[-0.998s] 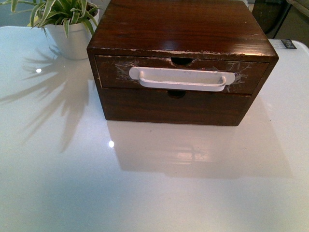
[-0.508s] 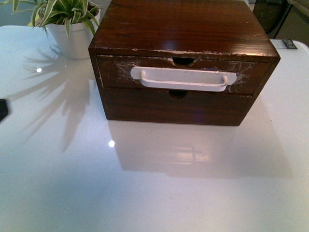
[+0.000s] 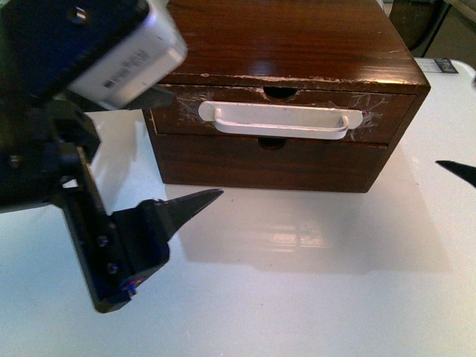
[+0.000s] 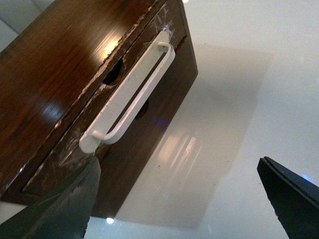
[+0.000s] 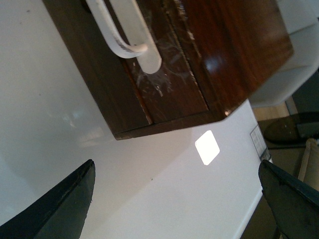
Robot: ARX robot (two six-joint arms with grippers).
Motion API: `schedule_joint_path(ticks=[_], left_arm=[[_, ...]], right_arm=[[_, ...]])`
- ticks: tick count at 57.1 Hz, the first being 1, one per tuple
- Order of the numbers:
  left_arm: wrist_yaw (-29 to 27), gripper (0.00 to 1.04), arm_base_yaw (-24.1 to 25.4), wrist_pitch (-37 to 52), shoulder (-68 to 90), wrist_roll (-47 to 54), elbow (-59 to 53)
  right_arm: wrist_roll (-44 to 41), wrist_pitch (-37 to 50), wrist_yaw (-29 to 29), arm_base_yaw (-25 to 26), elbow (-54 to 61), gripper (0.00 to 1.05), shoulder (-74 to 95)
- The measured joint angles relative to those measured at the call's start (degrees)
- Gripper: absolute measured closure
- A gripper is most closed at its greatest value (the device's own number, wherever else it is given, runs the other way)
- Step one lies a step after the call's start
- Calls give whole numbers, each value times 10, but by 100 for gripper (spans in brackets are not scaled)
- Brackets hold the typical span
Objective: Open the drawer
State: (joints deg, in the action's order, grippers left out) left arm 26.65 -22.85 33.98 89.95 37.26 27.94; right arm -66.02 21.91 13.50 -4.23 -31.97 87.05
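Observation:
The drawer (image 3: 387,111) is the upper dark-brown front of a wooden box (image 3: 282,37), scratched whitish, and it sits flush and closed. Its white bar handle (image 3: 279,119) runs below a half-round notch. My left gripper (image 3: 195,145) is open near the box's left front corner and touches nothing. In the left wrist view the handle (image 4: 134,89) lies ahead of the open gripper (image 4: 178,164), one finger just below the handle's near end. Only one fingertip (image 3: 455,169) of my right gripper shows, right of the box. The right wrist view shows that open gripper (image 5: 177,167) short of the drawer front (image 5: 169,84).
Below the drawer is a plain handleless front (image 3: 271,167) with its own notch. The box stands on a glossy white table (image 3: 297,297), whose right edge (image 5: 249,219) is near my right gripper. My left arm (image 3: 44,111) fills the front view's left side.
My left arm has swung in from the left and now covers the potted plant. A right fingertip has appeared at the right edge. The drawer has not moved.

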Motion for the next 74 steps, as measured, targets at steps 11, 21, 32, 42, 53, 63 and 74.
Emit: schedule_joint_path(ticks=[11,21,32,42,53,63,74], left_arm=[[5,8,-20,-17,68,76,48],[13,8,-30,-41,118,123,93],[20,8,-35,-69,165,153,149],[25,8,-37,-88,191,167,180],[34,8,-41,-113,220,181,219],[37,8,-42,-129,248,187,253],[43,8,-42,-143,265,190,278]], right_arm=[[-50,-20,4,-44,-42,9,67],[-74,-30,7,-69,-80,9,108],[-82,-37,11,-87,-116,9,142],[-89,-38,10,-97,-125,9,167],[-90,-47,11,-106,-138,9,181],[-91,-55,12,-112,-155,9,197],[-91,-63,14,-118,-169,9,208]])
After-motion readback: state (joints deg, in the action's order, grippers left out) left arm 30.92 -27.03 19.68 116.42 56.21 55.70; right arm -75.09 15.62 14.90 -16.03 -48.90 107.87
